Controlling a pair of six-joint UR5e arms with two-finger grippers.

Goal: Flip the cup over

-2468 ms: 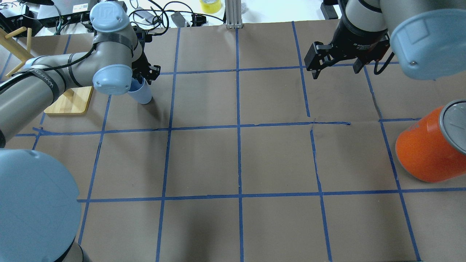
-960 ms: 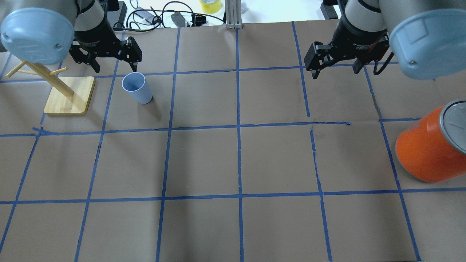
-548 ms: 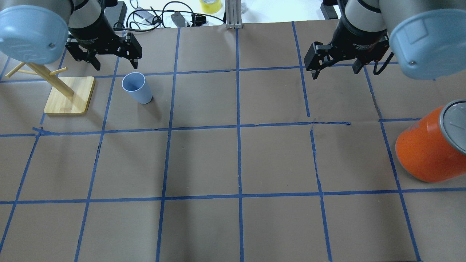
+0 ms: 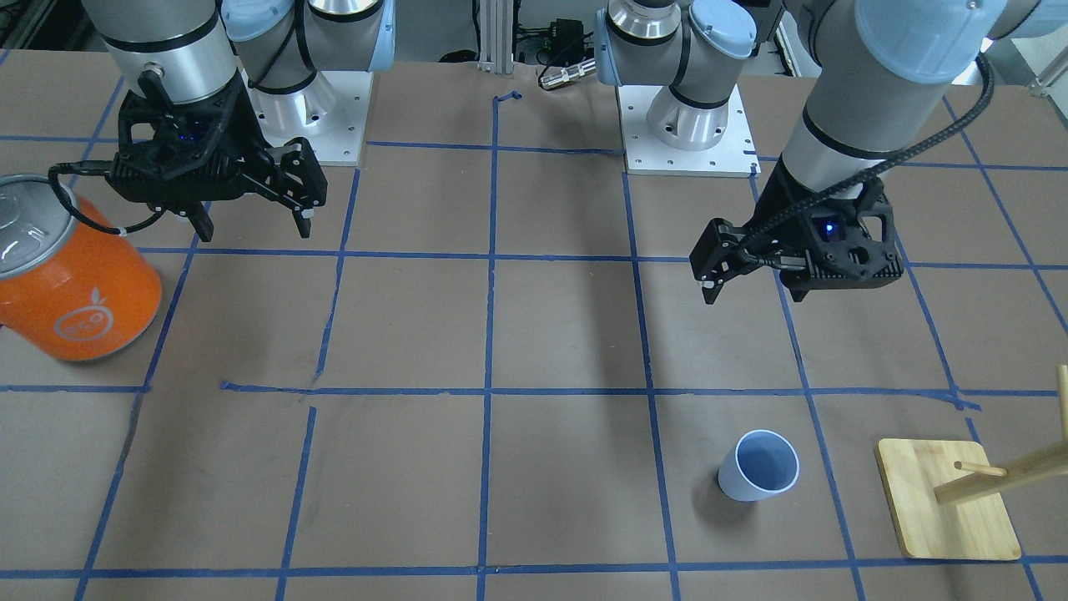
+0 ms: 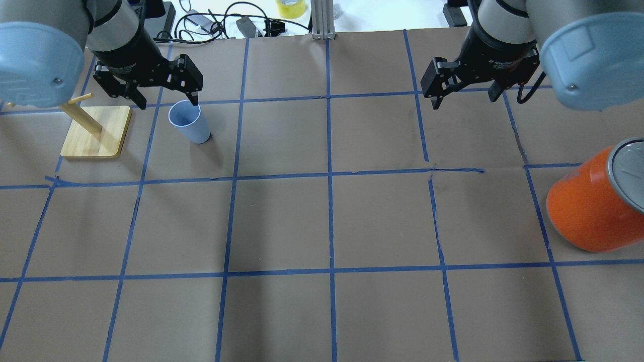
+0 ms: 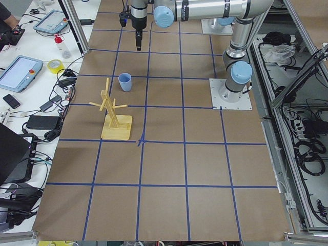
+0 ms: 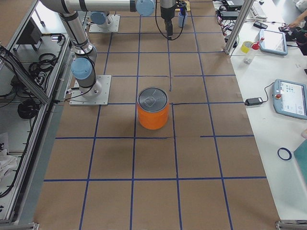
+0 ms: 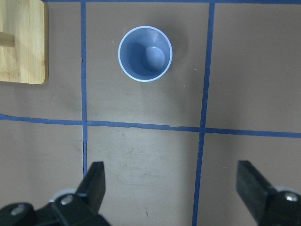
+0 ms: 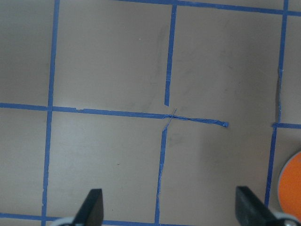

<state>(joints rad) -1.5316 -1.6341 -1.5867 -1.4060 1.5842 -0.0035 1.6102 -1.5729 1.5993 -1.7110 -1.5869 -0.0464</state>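
The cup (image 5: 189,122) is a small pale lavender-blue tumbler that stands upright with its open end up, left of the table's middle and toward the far edge. It also shows in the front view (image 4: 758,466), the left wrist view (image 8: 145,53) and the left side view (image 6: 124,81). My left gripper (image 5: 168,99) is open and empty; it hovers well above the table, offset from the cup, and also shows in the front view (image 4: 751,288). In the left wrist view the cup lies ahead of the spread fingers (image 8: 95,181). My right gripper (image 5: 465,98) is open and empty, far from the cup.
A wooden peg stand (image 5: 95,131) stands close to the cup's left. A big orange can (image 5: 588,211) with a silver lid stands at the right edge. Cables and a yellow tape roll (image 5: 291,7) lie beyond the far edge. Blue tape lines grid the brown paper.
My left gripper, first low at the cup, let go, rose and drew back, leaving it upright. In the last half second it shifted slightly right, toward the cup. The right arm stayed still.
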